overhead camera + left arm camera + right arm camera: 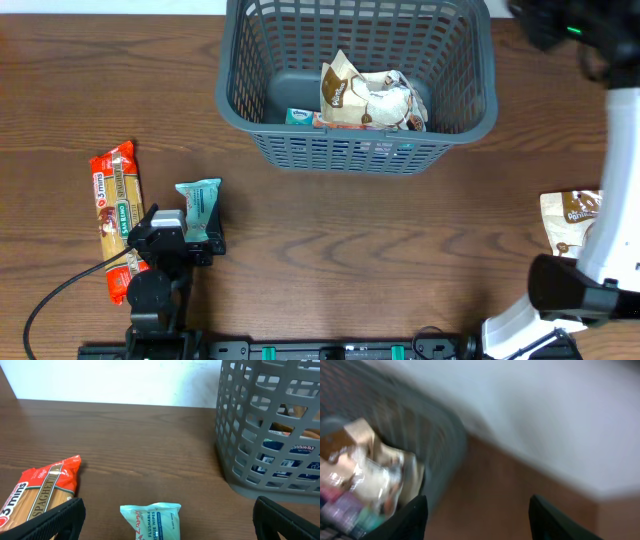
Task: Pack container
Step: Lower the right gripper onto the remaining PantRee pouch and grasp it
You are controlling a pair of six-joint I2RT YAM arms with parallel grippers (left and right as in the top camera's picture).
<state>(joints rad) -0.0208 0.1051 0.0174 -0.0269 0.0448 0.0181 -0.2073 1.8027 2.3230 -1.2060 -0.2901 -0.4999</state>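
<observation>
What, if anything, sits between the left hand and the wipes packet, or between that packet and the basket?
Nothing visible. The open left hand straddles the flushable wipes packet, and only bare table lies between that packet and the basket. The spaghetti packet lies aside.

Snack bags (365,98) in basket (462,118) at table (350,235) far edge; spaghetti (117,210), wipes (197,203) near-left; pouch (570,218) right.

Left arm (155,290): black links, with a pale grey block atop the left hand (183,232) and a thin black cable (60,290) looping out beside it. Right arm (612,230): white shells over a rounded black joint, with a green light (573,30) near the dark right hand (477,520). Both hands carry flat matte-black fingers (55,522).
</observation>
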